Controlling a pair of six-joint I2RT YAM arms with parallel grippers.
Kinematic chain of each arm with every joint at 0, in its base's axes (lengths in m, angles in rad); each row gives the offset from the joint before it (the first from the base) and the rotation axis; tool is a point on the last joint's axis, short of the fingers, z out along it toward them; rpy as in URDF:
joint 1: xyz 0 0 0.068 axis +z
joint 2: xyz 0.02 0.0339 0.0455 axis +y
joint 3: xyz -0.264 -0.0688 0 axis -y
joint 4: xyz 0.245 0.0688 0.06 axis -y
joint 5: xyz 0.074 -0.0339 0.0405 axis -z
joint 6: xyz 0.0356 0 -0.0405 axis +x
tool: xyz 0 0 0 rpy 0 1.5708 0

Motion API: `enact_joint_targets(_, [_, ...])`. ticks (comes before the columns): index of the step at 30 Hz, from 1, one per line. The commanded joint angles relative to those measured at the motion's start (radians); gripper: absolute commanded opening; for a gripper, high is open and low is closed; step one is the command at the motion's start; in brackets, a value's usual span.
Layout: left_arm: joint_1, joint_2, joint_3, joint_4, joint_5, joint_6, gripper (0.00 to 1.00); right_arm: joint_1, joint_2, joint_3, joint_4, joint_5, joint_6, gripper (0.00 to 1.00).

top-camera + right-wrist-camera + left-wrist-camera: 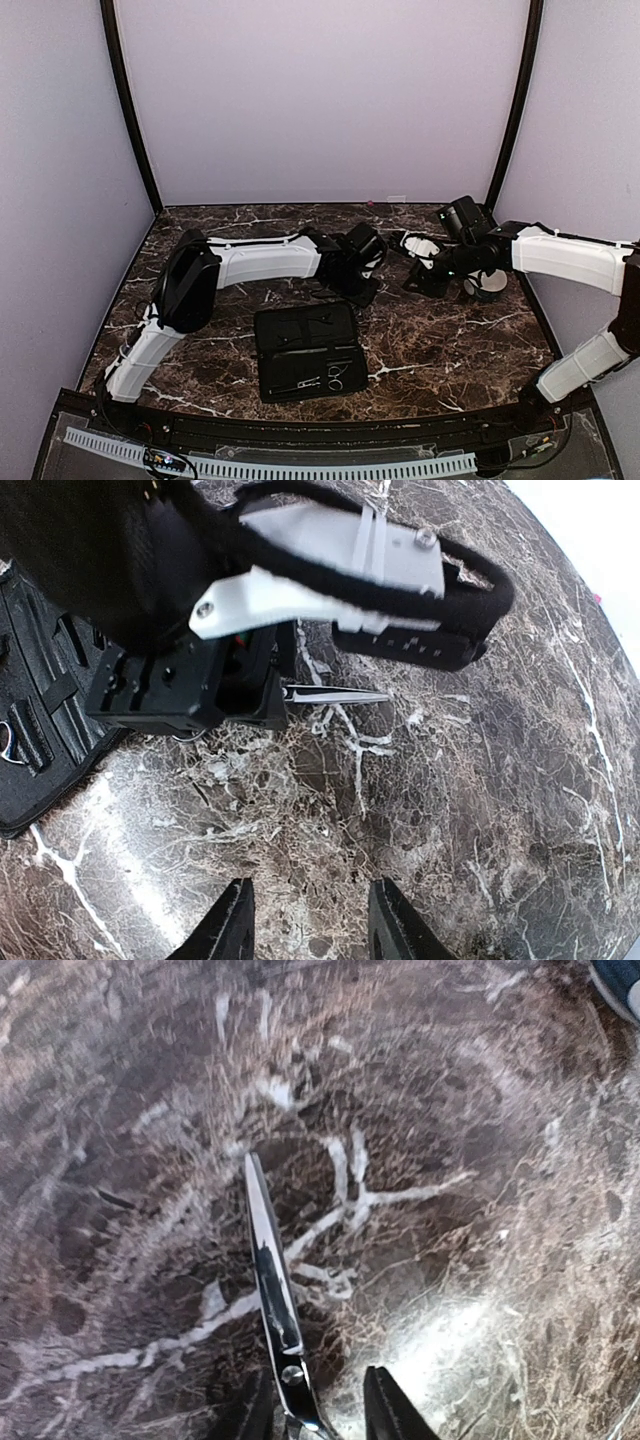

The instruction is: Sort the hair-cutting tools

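Pick-up step: left gripper (320, 1402) jaws narrow around scissors (268, 1260) at bottom centre, can't tell if gripped. Right gripper (310, 920) jaws part open, empty. Next I'd clamp firmly, then lift.

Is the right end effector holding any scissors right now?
No, the right end effector has its fingers spread apart over the marble table, with nothing between them.

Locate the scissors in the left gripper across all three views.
Top: not discernible, hidden under the left gripper.
Left wrist: scissors at lower centre, blades pointing up.
Right wrist: the blades poke out to the right of that gripper, upper centre.
Shared landmark: the white-veined marble table.
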Motion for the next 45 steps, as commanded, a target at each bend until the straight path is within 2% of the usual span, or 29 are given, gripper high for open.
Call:
enact_joint_targets(1, [0.007,0.033,0.055,-0.076,0.032,-0.007,0.3,0.0,-0.018,-0.013,0.027,0.003,-0.01,0.39])
enact_joint_targets(9, [0.007,0.065,0.096,-0.159,0.041,-0.04,0.14,-0.001,-0.015,-0.014,0.027,0.007,-0.013,0.39])
enact_joint_targets(11, [0.006,0.071,0.105,-0.179,0.036,-0.041,0.15,-0.002,-0.014,-0.012,0.026,0.009,-0.013,0.39])
enact_joint_targets(13, [0.005,0.077,0.119,-0.2,0.035,-0.039,0.21,-0.001,-0.014,-0.013,0.024,0.01,-0.013,0.39])
enact_joint_targets(16, [0.003,0.088,0.138,-0.225,0.027,-0.033,0.23,-0.001,-0.018,-0.014,0.026,0.013,-0.014,0.39])
enact_joint_targets(21, [-0.001,0.108,0.158,-0.248,0.021,-0.024,0.12,-0.001,-0.02,-0.015,0.027,0.016,-0.016,0.39])
enact_joint_targets(29, [0.003,0.094,0.176,-0.14,0.04,0.022,0.0,0.0,-0.025,-0.017,0.029,0.027,-0.014,0.39])
enact_joint_targets(37, [0.043,0.025,0.189,0.019,0.033,0.116,0.0,-0.002,-0.035,-0.023,0.035,0.041,-0.015,0.39])
enact_joint_targets(45, [0.075,-0.055,0.178,0.002,0.019,0.177,0.0,-0.007,-0.038,-0.028,0.039,0.052,-0.016,0.39])
